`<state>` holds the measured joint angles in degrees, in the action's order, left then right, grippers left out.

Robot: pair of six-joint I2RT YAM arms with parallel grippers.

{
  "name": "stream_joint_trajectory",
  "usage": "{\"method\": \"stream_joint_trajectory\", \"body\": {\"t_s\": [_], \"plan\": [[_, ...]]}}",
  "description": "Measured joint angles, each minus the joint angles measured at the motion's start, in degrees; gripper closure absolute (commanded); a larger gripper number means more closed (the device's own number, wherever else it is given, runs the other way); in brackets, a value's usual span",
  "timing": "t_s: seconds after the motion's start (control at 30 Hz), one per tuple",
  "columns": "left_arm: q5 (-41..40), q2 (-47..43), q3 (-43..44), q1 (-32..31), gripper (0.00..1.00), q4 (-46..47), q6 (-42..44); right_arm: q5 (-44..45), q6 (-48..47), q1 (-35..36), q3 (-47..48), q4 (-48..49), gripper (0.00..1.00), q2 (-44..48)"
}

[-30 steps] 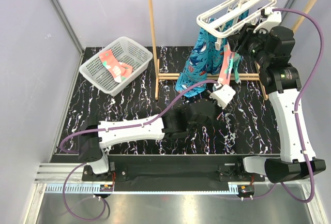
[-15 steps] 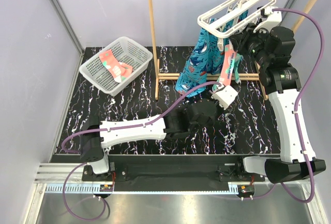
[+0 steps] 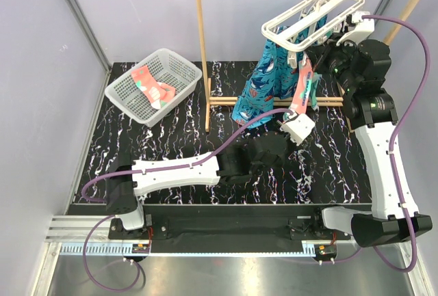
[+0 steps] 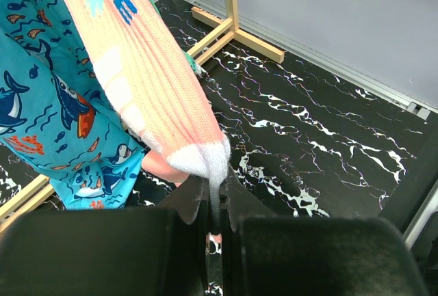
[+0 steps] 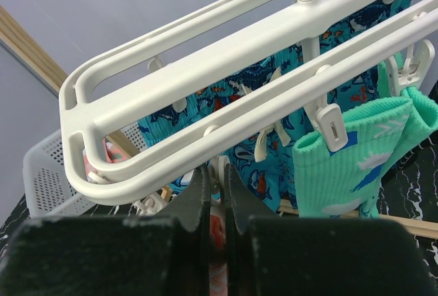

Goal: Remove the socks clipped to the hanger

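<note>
The white slatted hanger point(image 3: 311, 16) hangs from the rack's rail and fills the right wrist view point(image 5: 226, 57). A coral-pink sock point(image 3: 302, 87) hangs from it, stretched down to my left gripper point(image 3: 295, 122). That gripper point(image 4: 215, 207) is shut on the coral-pink sock's point(image 4: 150, 84) white toe. My right gripper point(image 3: 320, 53) is under the hanger's near side. In its wrist view it point(image 5: 217, 180) is shut on a white clip point(image 5: 220, 167) above the pink sock. A teal-green sock point(image 5: 349, 166) hangs clipped to the right of it. No striped sock shows.
The blue shark-print cloth point(image 3: 263, 81) hangs behind the pink sock and shows in the left wrist view point(image 4: 48, 104). The wooden rack point(image 3: 202, 50) stands at the back. A white mesh basket point(image 3: 123, 98) at the back left holds a coral sock point(image 3: 152, 85).
My right gripper and the hanger's near side have barely moved. My left gripper has stayed in place with the sock's toe in it.
</note>
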<state>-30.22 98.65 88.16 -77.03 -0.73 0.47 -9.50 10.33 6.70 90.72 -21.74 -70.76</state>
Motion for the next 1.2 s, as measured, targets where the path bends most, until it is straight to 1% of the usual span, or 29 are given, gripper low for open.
{"method": "stream_joint_trajectory", "body": {"t_s": [0.8,0.87,0.9,0.93,1.03,1.07,1.2], "plan": [[-0.74,-1.53,-4.02,-0.28,1.0,0.39,-1.03,0.44,0.63,-0.02,0.0,0.0,1.0,0.0],[-0.96,-1.73,-4.09,-0.28,1.0,0.42,-1.11,0.44,0.66,-0.02,0.0,0.0,0.98,0.0],[-1.11,-1.84,-4.2,-0.28,1.0,0.42,-1.25,0.44,0.68,-0.02,0.0,0.0,0.95,0.0],[-1.31,-1.92,-4.31,-0.28,1.0,0.37,-1.57,0.46,0.85,-0.02,0.0,-0.02,0.84,0.0],[-1.84,-2.32,-5.16,0.04,1.0,-0.13,-3.13,0.46,1.53,-0.02,0.0,-0.24,0.68,0.02],[-1.95,-2.82,-5.99,0.26,1.0,-0.55,-3.87,0.57,1.81,-0.02,0.0,-0.42,0.6,0.04],[-1.9,-7.26,-11.28,3.76,1.0,-3.58,-8.41,0.85,2.89,-0.02,0.0,-1.36,0.46,0.44]]}}
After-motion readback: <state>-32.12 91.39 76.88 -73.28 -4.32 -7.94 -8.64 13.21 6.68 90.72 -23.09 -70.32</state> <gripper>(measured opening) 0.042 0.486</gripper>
